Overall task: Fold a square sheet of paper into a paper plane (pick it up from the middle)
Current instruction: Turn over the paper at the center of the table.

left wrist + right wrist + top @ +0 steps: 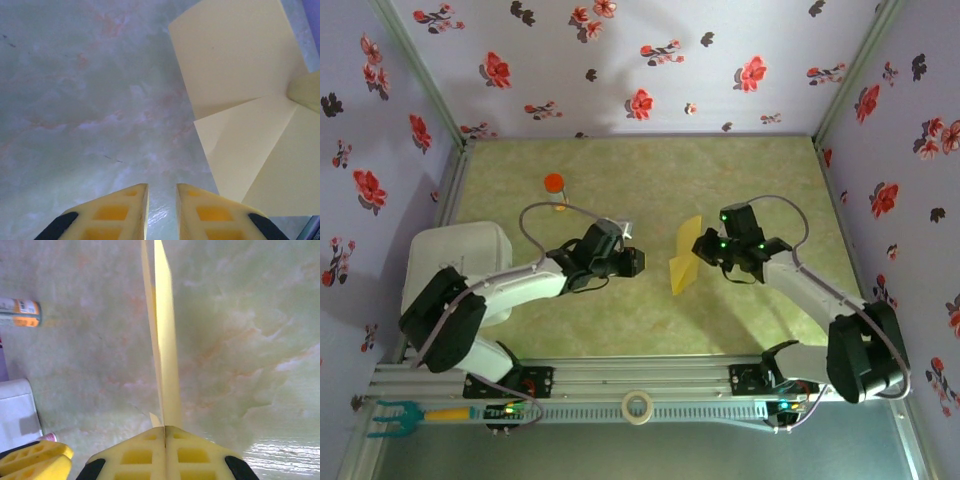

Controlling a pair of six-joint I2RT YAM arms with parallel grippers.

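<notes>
While the right tool (165, 432) presses its yellow pads together on one edge of a thin yellow folded sheet of paper (162, 340), the sheet stands edge-on in the right wrist view. Its two layers rise from the grip with a narrow gap between them. Seen from above, the sheet is upright over the middle of the green marbled bench (620, 320), between the two tools; whether it touches the bench I cannot tell. The left tool (161, 192) is near the sheet but apart from it. Its pads stand slightly apart with only bench surface showing between them, and the sheet's creased panels are at the upper right of its wrist view. A small orange-capped bottle (554, 184) stands well apart toward the far left. A white rounded box (460, 262) sits at the left edge.
</notes>
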